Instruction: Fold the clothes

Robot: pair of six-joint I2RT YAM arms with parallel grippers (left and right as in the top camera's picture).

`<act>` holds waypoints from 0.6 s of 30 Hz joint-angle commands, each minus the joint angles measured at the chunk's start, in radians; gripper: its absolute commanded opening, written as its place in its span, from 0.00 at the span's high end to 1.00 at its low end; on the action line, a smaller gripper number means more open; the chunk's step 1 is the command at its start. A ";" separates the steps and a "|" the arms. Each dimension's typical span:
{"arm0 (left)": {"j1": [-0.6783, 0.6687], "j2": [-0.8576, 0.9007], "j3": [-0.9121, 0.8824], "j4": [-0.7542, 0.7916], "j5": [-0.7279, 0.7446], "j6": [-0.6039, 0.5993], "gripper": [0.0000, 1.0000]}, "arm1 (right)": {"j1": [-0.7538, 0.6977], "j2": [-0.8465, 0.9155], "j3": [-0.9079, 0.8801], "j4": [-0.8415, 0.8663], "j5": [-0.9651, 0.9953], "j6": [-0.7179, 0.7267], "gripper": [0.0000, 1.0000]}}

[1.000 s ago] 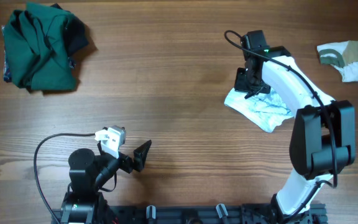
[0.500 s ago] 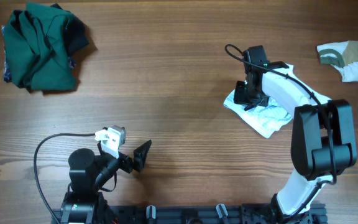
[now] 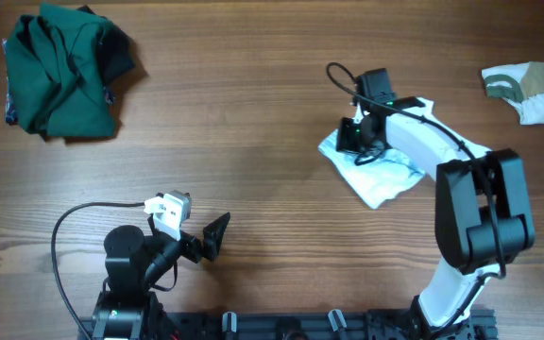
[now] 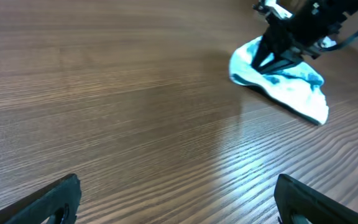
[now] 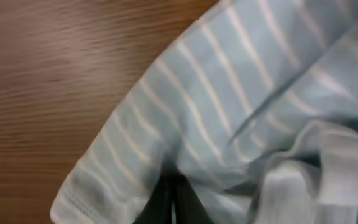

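The pale blue-and-white striped garment [image 3: 378,172] lies crumpled right of the table's middle; it also shows in the left wrist view [image 4: 289,82] and fills the right wrist view [image 5: 229,106]. My right gripper [image 3: 355,144] is shut on its left edge, the dark fingertips [image 5: 171,200] pinched together with cloth around them. My left gripper [image 3: 213,236] is open and empty near the front edge, its fingers [image 4: 55,198] apart over bare wood. A dark green heap [image 3: 62,68] lies at the far left. A small white-and-olive piece [image 3: 525,90] lies at the far right.
Bare wooden table [image 3: 234,123] lies between the green heap and the striped garment. The right arm [image 3: 480,217] reaches from the front right across the garment. A black cable [image 3: 64,236] loops by the left arm's base.
My right gripper has moved left and slightly down, dragging the striped garment with it. The left arm has not moved.
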 commanded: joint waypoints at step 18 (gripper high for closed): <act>-0.005 0.001 -0.008 0.001 -0.006 -0.040 0.00 | 0.142 0.066 0.159 0.205 -0.176 0.206 0.95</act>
